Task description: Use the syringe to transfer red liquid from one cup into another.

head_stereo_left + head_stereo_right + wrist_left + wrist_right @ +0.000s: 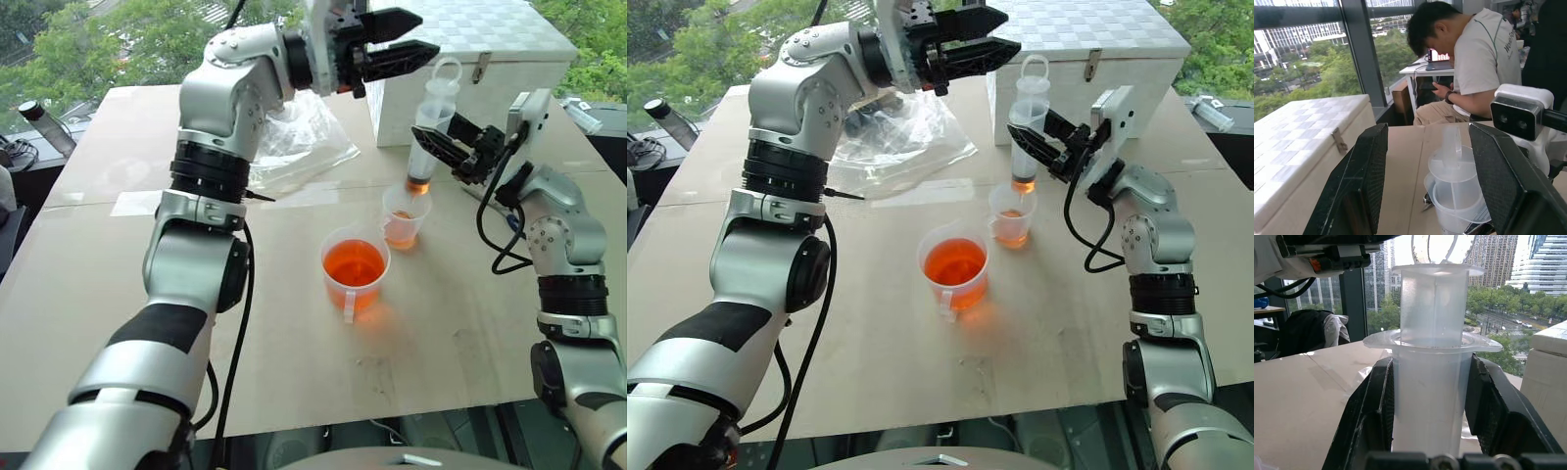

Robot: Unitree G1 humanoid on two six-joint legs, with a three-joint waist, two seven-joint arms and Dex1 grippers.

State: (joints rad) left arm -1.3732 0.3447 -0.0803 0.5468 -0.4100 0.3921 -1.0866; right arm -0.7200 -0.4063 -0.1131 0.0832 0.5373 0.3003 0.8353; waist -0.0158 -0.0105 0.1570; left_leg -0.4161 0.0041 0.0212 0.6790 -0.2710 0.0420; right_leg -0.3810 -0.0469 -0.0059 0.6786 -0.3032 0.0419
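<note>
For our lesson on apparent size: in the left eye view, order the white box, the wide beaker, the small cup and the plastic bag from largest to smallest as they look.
1. White box
2. Plastic bag
3. Wide beaker
4. Small cup

The box and bag lie farther from the camera, yet look bigger.

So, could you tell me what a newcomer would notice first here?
The right gripper holds the syringe upright, nozzle over the small clear cup. Beside it, mid-table, glows the wide beaker of red liquid. The open left gripper hovers near the plunger top.
</note>
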